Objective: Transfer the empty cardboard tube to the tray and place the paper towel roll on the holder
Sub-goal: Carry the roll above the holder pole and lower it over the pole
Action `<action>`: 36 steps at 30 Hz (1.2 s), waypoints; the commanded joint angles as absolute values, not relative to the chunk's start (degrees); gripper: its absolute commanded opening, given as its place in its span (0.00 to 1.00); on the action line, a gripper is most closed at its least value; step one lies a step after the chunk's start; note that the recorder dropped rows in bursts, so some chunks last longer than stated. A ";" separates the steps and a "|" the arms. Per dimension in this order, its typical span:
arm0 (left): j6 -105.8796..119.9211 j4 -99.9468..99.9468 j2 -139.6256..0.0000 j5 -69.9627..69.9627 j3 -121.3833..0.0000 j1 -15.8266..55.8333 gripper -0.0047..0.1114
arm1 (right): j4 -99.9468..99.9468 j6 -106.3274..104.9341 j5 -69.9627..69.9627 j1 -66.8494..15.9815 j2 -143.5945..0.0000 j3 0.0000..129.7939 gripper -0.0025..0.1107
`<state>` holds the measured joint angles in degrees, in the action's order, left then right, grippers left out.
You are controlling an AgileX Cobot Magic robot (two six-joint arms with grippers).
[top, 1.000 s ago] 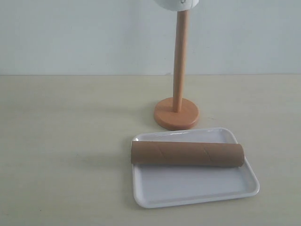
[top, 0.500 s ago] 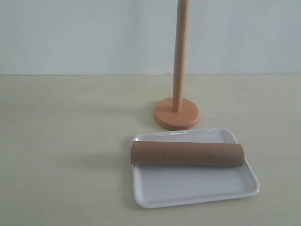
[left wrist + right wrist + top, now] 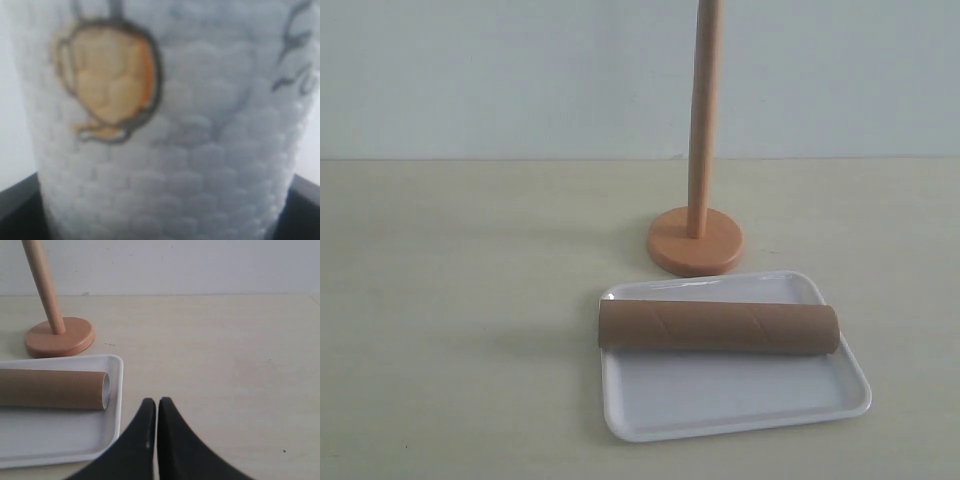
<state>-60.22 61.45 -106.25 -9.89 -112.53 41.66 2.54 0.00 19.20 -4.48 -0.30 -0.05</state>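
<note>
Brown and hollow, the empty cardboard tube (image 3: 720,327) lies on its side across the far half of the tray (image 3: 740,408). In the exterior view its length runs left to right and its ends reach the tray's side rims. The tray sits flat on the pale table (image 3: 460,320). Just behind it stands the holder (image 3: 698,238), upright on its disc base, the pole bare as far up as the frame reaches.

The paper towel roll (image 3: 170,160) appears only in the left wrist view. It fills nearly the whole picture, close and blurred, with an orange-yellow cartoon print on its dimpled white sheet. The left gripper (image 3: 165,220) shows only as dark fingers (image 3: 14,215) at the two lower corners, set against either side of the roll and clamping it.

The right wrist view adds what the exterior view lacks. The right gripper (image 3: 152,402) has its two black fingers pressed together with nothing between them, over the table beside the tray's short rim. From here the tube's open end faces the camera, showing its pale inner wall.
</note>
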 commanded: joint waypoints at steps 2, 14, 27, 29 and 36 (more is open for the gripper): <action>-58.96 61.46 -106.38 -10.84 -115.59 41.89 0.08 | 2.59 0.00 18.69 -4.54 0.00 0.00 0.03; -45.06 53.99 -111.76 -17.59 -125.49 43.87 0.08 | 2.62 0.00 18.43 -4.54 0.00 0.00 0.03; -40.85 46.27 -113.34 -16.66 -125.99 43.55 0.08 | 2.62 0.00 18.43 -4.54 0.00 0.00 0.03; -41.63 46.27 -113.34 -15.82 -125.99 43.19 0.08 | 2.62 0.00 18.43 -4.54 0.00 0.00 0.03; -42.48 47.67 -113.34 -15.83 -125.99 42.89 0.08 | 2.62 0.00 18.43 -4.54 0.00 0.00 0.03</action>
<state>-42.74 46.22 -113.91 -17.53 -125.15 43.00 2.54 0.00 19.06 -4.48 -0.30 -0.05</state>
